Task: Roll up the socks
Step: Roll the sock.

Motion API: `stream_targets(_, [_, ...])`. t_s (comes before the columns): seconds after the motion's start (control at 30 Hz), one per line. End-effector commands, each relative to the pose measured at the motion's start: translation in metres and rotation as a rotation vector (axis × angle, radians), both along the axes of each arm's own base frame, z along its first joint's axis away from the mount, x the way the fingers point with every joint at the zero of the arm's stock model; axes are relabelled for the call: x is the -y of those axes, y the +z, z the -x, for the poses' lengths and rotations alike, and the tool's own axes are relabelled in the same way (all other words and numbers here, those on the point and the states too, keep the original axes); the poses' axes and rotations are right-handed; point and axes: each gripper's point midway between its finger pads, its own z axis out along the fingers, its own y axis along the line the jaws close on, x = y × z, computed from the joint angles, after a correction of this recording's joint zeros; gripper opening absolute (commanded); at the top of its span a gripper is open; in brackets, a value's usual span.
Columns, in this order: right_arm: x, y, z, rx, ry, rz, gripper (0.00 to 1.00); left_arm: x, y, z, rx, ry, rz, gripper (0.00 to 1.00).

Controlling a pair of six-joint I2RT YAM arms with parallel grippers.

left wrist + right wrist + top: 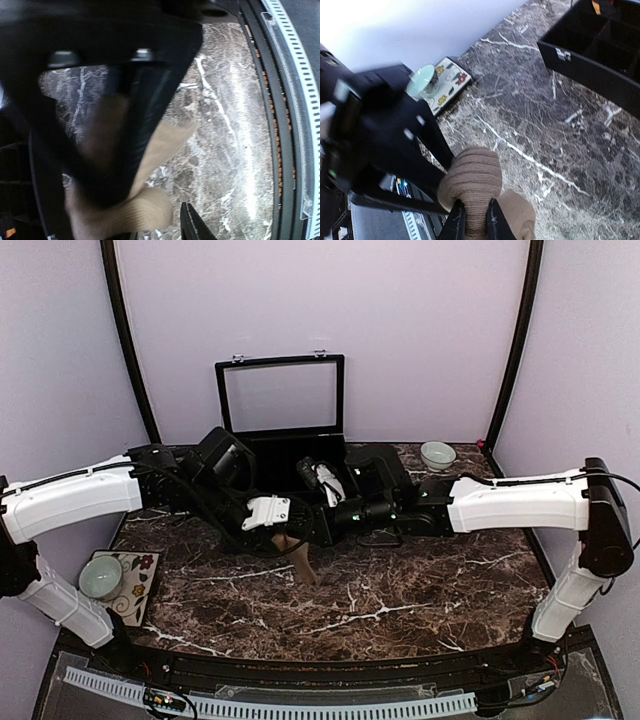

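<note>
Centre frame: tan sock (pixel 472 182) partly rolled, tail hanging toward worktop (pixel 420 590) | right fingers (pixel 495 222) pinch the roll | left fingers (pixel 145 115) at sock, grip lost in blur | second sock unseen; rolling looks unfinished

An open black case (pixel 281 390) stands at the back of a dark, white-veined marble table (pixel 420 590), with pale lilac walls (pixel 420 330) behind and beside it. Just right of the case sits a small bowl (pixel 437 454); far to its front left, a pale green cup (pixel 101 577) rests on a flowered tile (pixel 140 588).
</note>
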Motion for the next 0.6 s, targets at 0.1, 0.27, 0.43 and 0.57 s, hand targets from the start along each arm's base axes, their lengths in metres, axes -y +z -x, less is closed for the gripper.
stream_targets(0.1, [0.011,-0.012,0.007,-0.071,-0.009,0.067,0.00,-0.013,0.059,-0.030,0.272,0.079,0.049,0.32])
stream_targets(0.27, [0.016,-0.022,0.005,-0.089,-0.043,0.103,0.00,-0.016,0.089,-0.032,0.309,0.115,0.092,0.93])
stream_targets(0.43, [0.006,-0.008,0.000,-0.114,-0.063,0.053,0.00,-0.001,0.075,0.003,0.117,0.004,0.126,0.99])
stream_targets(0.57, [-0.006,0.008,0.004,-0.154,-0.033,-0.023,0.00,0.001,0.058,0.002,0.118,0.008,0.107,0.99])
